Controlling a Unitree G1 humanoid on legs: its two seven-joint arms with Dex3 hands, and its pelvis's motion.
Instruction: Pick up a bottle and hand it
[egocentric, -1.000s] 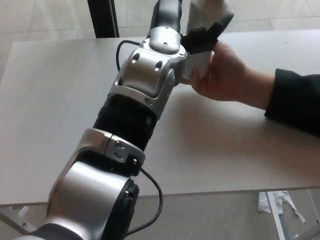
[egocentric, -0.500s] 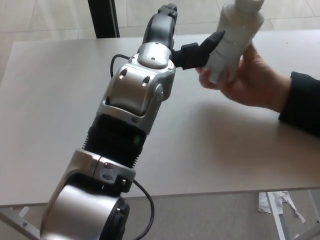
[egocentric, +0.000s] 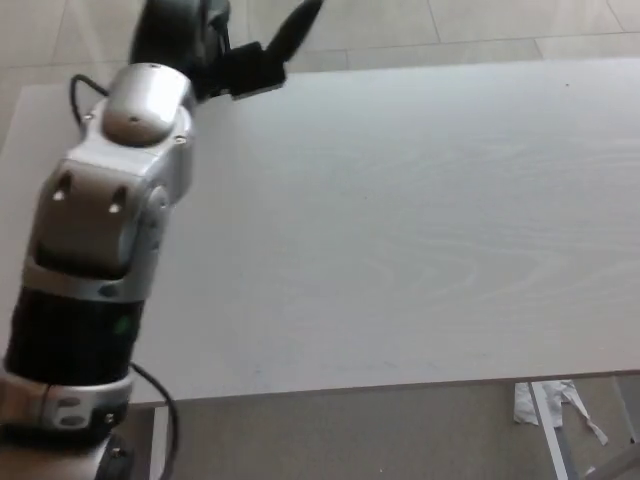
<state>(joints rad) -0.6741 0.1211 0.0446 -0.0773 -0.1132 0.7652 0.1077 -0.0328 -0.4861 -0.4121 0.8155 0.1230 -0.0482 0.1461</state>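
Note:
No bottle shows in the head view now. My left arm rises along the picture's left side, silver and black, and its black hand (egocentric: 245, 55) sits at the top over the far left part of the white table (egocentric: 420, 220). The hand holds nothing, and one finger (egocentric: 298, 22) sticks out toward the upper right, apart from the rest. My right hand is out of the picture. No person's hand is visible.
Below the table's near edge lies grey floor with scraps of white tape (egocentric: 545, 405) at the lower right. Pale floor tiles (egocentric: 480, 20) run beyond the table's far edge.
The person's hand has left the picture with the white bottle. My left arm has swung to the left and its hand is empty.

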